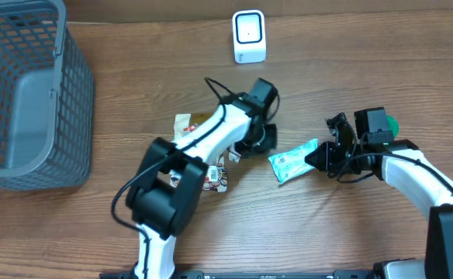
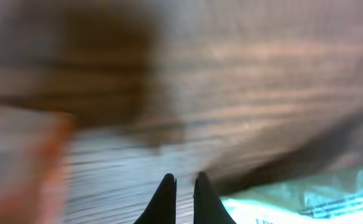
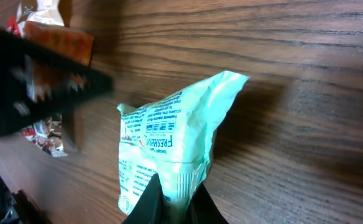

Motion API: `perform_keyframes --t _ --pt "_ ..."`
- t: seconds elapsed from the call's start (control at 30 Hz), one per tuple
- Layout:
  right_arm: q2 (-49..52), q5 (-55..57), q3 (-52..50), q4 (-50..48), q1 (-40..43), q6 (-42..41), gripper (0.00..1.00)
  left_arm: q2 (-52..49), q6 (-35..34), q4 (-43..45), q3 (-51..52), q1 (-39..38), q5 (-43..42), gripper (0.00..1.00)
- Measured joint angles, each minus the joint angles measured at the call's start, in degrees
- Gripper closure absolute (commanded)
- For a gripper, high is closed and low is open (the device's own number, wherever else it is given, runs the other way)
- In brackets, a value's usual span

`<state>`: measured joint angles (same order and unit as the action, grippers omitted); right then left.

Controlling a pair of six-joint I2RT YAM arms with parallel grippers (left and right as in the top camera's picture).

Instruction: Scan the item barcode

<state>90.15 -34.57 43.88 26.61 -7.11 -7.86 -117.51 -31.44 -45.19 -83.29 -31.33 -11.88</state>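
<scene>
Packet point(image 1: 293, 160) edge sits clamped in right hand point(image 3: 175, 198); left hand point(image 2: 183, 190), pressed together, hangs just beside it.

Mock shop checkout, lab-style rig. Wood-grain bench point(image 1: 327, 62). Grey mesh shopping basket point(image 1: 25, 93) at one end. Small white scanner point(image 1: 249, 36) upright at back. Packaged snacks: mint-green packet point(image 1: 294, 160), red-and-white wrappers point(image 1: 220, 178). White robot left arm point(image 1: 211, 133), right arm point(image 1: 409, 167).
</scene>
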Motion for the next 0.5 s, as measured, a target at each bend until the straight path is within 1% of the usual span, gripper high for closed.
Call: perform_keyframes --t 0.13,0.27,0.4,0.5 --pt "-0.76 -0.2 0.0 0.02 0.0 0.48 0.96 6.97 0.26 -0.24 -1.07 1.38 6.05 0.96" --pt "-2.62 -2.14 0.09 0.48 0.0 3.1 0.96 15.3 0.52 -1.81 -3.65 2.86 9.03 0.96" --pt "-5.35 -4.87 1.42 0.57 0.0 4.7 0.96 22.4 1.79 -5.03 -4.61 6.45 8.52 0.96" --pt "-6.95 -7.82 3.41 0.26 0.0 5.14 0.96 24.81 3.21 -8.07 -4.63 10.21 6.58 0.96"
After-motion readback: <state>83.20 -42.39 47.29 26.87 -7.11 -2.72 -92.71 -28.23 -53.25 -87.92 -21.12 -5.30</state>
